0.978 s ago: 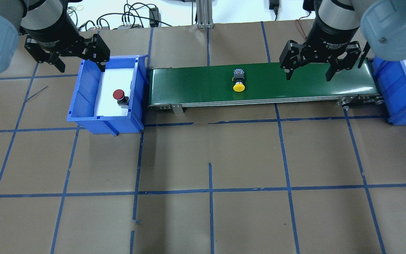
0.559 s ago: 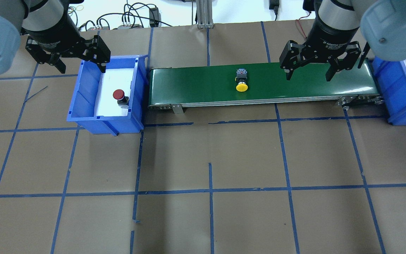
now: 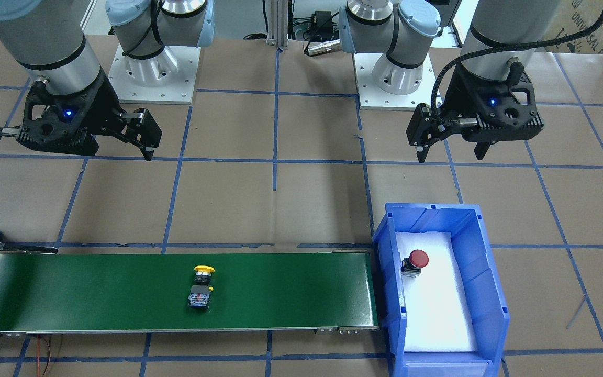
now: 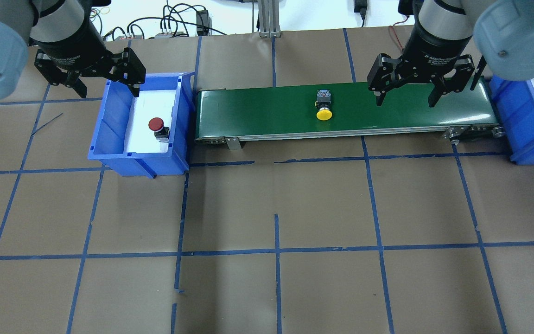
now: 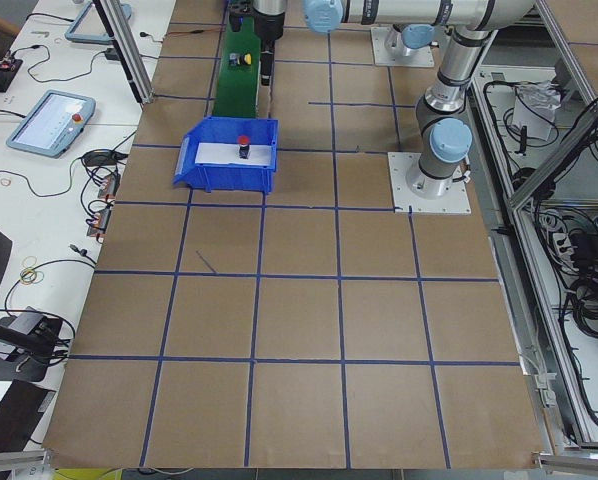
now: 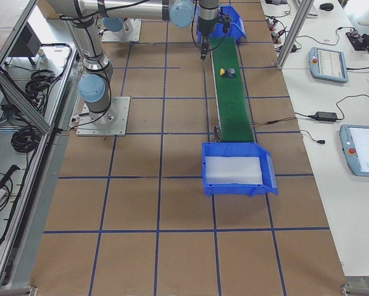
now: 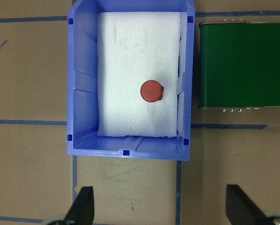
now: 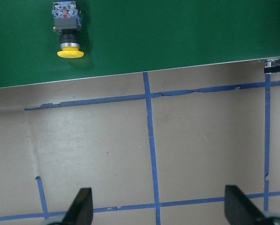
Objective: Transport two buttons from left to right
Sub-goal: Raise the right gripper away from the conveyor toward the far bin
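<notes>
Step in hand: transfer judged about half done for 1 of the 2 buttons; the yellow mushroom-capped push button on its black-and-grey switch block (image 4: 323, 105) is carried on the long green conveyor belt (image 4: 257, 109), and the other has not yet been lifted.
Yellow button, place: a little left of the belt's middle, lying on its side, cap towards the belt's front edge, well apart from both grippers.
Red button, place: the red-capped push button on a black block (image 7: 151, 91) sits on the white foam liner (image 7: 130, 56) of the blue plastic bin at the left (image 4: 109, 120), close to the wall nearest the belt.
Left gripper (image 4: 108, 90): jaws spread wide, nothing held; it is raised above the table on the robot's side of the left bin.
Right gripper (image 4: 406, 102): jaws spread wide, nothing held; it is raised near the belt's right end, on the robot's side of it.
Next move, right: the fingers are to be brought down astride the switch block, closed, and the part carried to the blue bin at the right (image 4: 517, 120).
Next move, left: the red button is to be gripped and set on the belt.
Handling: the round caps are judged slippery; the squarer blocks offer flatter faces.
</notes>
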You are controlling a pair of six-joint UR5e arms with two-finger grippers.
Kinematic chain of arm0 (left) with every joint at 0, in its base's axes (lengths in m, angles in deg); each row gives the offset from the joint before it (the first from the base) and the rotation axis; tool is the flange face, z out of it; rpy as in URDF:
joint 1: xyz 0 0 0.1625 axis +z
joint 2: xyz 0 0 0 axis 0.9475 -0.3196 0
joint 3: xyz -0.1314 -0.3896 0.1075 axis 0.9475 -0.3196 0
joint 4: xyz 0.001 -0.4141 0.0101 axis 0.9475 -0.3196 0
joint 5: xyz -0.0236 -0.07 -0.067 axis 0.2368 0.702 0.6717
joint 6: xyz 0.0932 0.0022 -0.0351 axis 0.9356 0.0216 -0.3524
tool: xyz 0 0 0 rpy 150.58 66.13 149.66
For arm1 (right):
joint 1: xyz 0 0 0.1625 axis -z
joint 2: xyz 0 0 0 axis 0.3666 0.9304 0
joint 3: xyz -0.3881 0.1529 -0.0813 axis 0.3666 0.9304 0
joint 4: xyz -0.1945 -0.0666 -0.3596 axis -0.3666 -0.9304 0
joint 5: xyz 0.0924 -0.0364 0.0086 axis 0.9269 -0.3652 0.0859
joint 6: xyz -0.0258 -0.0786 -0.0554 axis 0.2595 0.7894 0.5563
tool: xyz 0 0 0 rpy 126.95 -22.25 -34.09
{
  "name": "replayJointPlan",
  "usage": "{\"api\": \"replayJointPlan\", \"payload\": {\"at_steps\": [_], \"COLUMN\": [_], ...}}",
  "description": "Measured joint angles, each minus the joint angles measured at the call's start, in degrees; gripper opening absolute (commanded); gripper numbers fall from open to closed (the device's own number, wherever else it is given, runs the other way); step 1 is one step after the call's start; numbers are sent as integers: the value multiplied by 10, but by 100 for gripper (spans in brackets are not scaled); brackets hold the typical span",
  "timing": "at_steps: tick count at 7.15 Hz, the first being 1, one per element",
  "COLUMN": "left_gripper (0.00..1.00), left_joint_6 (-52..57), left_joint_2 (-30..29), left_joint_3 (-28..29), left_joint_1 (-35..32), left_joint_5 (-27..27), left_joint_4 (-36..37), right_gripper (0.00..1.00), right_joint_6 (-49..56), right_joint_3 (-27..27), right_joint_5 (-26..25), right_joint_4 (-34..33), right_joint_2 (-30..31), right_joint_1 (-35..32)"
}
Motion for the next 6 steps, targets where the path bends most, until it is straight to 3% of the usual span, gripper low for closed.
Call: {"api": "replayJointPlan", "payload": {"at_steps": [3,6], "left_gripper": [100,100], "left_joint_6": [0,1], "left_joint_2": [0,0], "left_joint_3": [-4,-4], "left_joint_1": [-1,-1], "left_joint_5": [0,0], "left_joint_4": [1,1], "right_gripper": [100,100], "right_joint_6": [1,38], "right_joint_3": [6,57], "right_joint_5": [2,8], "right_joint_4": [3,40], "right_joint_2": [0,-8], "right_joint_1": [6,73]}}
